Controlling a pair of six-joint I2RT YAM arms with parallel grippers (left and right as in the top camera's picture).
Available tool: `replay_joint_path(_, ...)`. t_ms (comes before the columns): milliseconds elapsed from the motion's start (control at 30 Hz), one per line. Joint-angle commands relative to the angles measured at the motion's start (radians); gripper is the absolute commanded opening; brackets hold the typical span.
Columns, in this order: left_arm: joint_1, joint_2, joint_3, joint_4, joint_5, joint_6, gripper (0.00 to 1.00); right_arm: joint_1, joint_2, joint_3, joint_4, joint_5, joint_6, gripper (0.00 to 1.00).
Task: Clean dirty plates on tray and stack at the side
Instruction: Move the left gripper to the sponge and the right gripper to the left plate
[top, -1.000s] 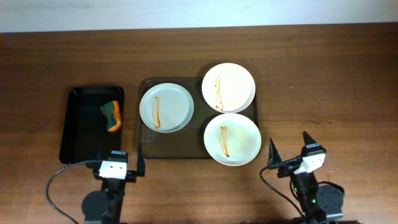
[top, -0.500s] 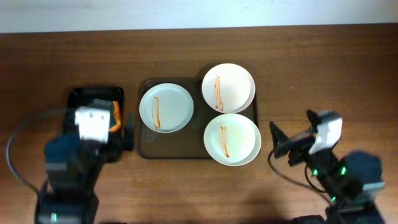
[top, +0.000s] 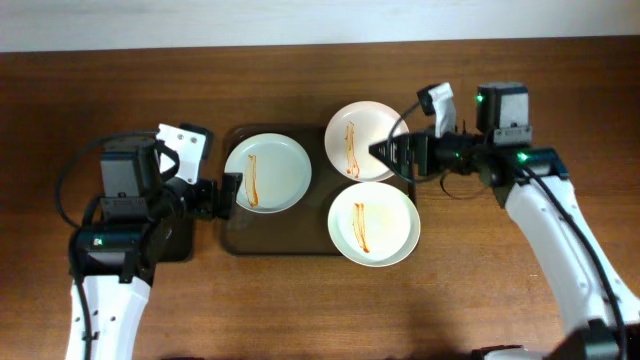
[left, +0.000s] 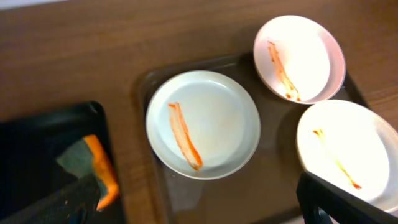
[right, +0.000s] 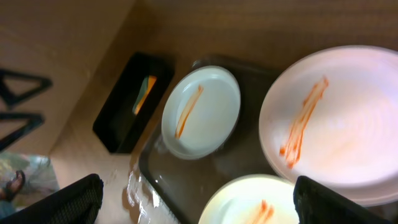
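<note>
Three white plates lie on the grey-brown tray (top: 285, 238), each with an orange-red sauce streak: a left plate (top: 267, 172), a far right plate (top: 367, 140) and a near right plate (top: 373, 223). My left gripper (top: 226, 194) hovers open and empty over the tray's left edge, beside the left plate (left: 211, 118). My right gripper (top: 386, 152) hovers open and empty over the right edge of the far right plate (right: 348, 118). The left wrist view shows the tray (left: 267, 180) between my left fingers (left: 199, 211). My right fingers (right: 199, 205) frame the near right plate (right: 249, 202).
A smaller black tray (left: 37, 137) stands left of the big tray and holds an orange and green sponge (left: 93, 165). In the overhead view my left arm covers most of it (top: 185, 242). Bare wooden table (top: 300, 310) lies in front and at both sides.
Both arms have risen from the table's front edge. The left one moved to the tray's left edge; the right one swung up over the far right plate. The plates have not moved.
</note>
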Motion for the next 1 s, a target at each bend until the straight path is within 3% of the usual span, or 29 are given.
replay_joint_path(0,0.008,0.057,0.104,-0.109,-0.027,-0.117,1.0,0.072,0.051,0.035,0.005,0.171,0.121,0.98)
replay_joint_path(100,0.018,0.214,0.327,-0.317,-0.18,-0.188,1.0,0.163,0.054,0.054,-0.002,0.387,0.192,0.98)
replay_joint_path(200,0.093,0.458,0.637,-0.538,-0.192,-0.196,1.0,0.276,0.104,0.101,-0.026,0.547,0.261,0.98)
replay_joint_path(267,0.146,0.541,0.732,-0.571,-0.198,-0.207,1.0,0.324,0.164,0.14,-0.024,0.603,0.315,0.91)
replay_joint_path(367,0.212,0.591,0.749,-0.518,-0.198,-0.222,1.0,0.381,0.269,0.217,0.007,0.696,0.397,0.63)
replay_joint_path(533,0.232,0.641,0.748,-0.444,-0.198,-0.222,1.0,0.507,0.387,0.216,0.183,0.858,0.398,0.43)
replay_joint_path(633,0.233,0.681,0.748,-0.443,-0.197,-0.222,1.0,0.526,0.469,0.216,0.2,0.871,0.443,0.36)
replay_joint_path(900,0.234,0.723,0.748,-0.452,-0.198,-0.222,1.0,0.523,0.593,0.216,0.211,0.87,0.443,0.34)
replay_joint_path(967,0.233,0.731,0.748,-0.453,-0.197,-0.222,1.0,0.523,0.614,0.216,0.219,0.848,0.443,0.29)
